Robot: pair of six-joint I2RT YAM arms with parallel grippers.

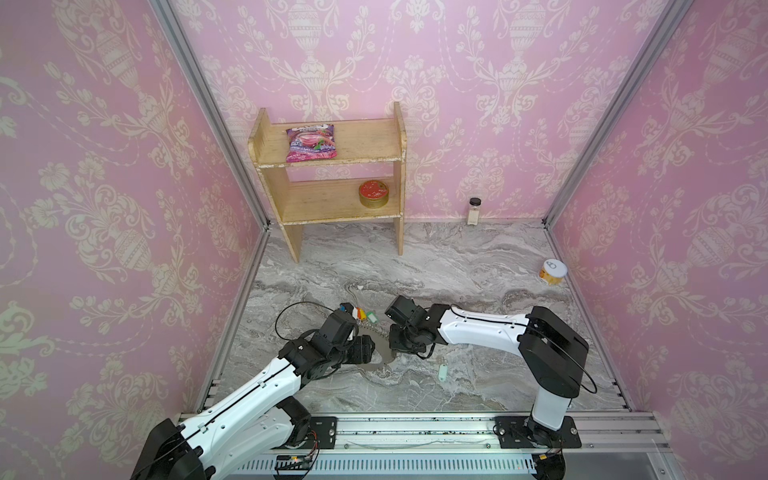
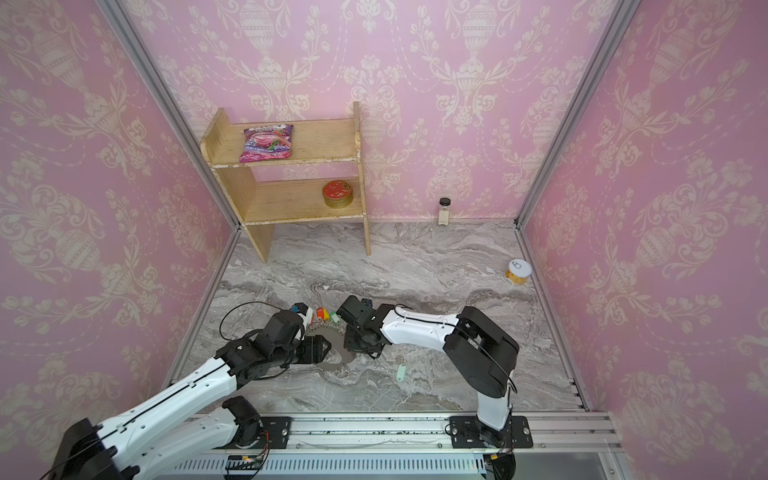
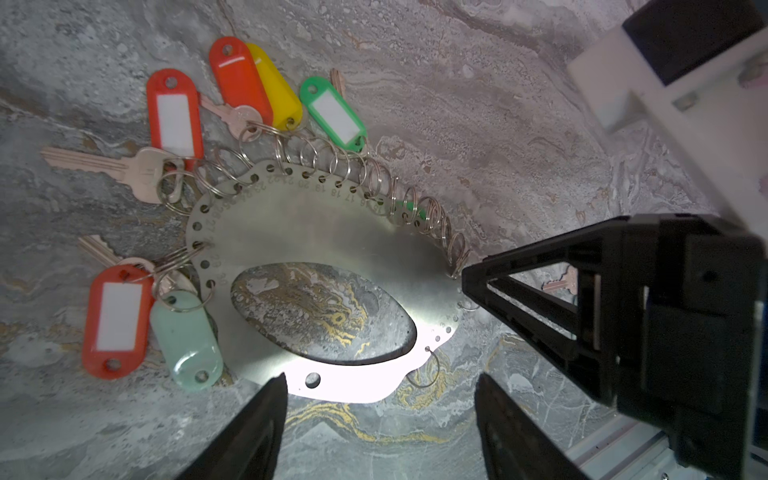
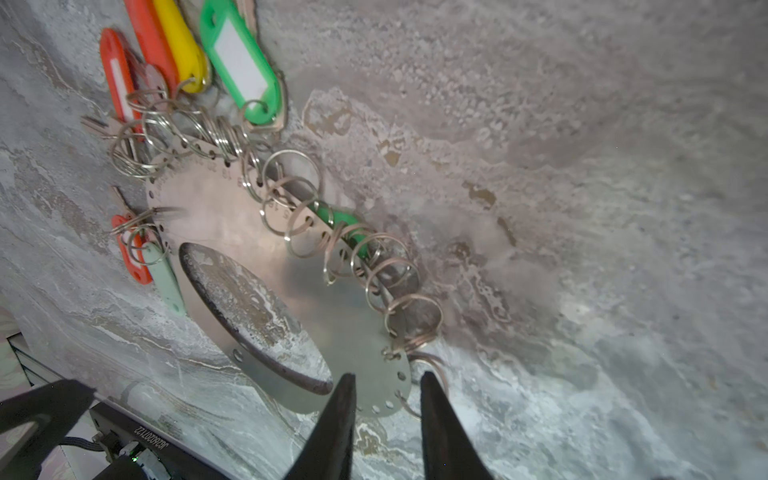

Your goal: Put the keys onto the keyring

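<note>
Flat on the marbled tabletop [image 1: 415,266]: the keyring [image 3: 332,232], with loops and bright tags along much of its rim. Loose on the tabletop, clear of the keyring on its right-arm side: the keys [image 1: 442,370] with the mint tag. Either side of the keyring's tab: left gripper [image 3: 381,376] fingers spread wide, touching nothing. Astride the keyring's rim band: right gripper [image 4: 386,376] fingers close together. Cannot tell whether grasping it.

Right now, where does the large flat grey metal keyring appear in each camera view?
Top view: large flat grey metal keyring low centre of the picture.
Top view: same spot, slightly further left.
Left wrist: fills the middle, beyond the left gripper.
Right wrist: centre-left, rim inside the right gripper.
Shared landmark: bright green plastic tag with white label at its rim.
</note>
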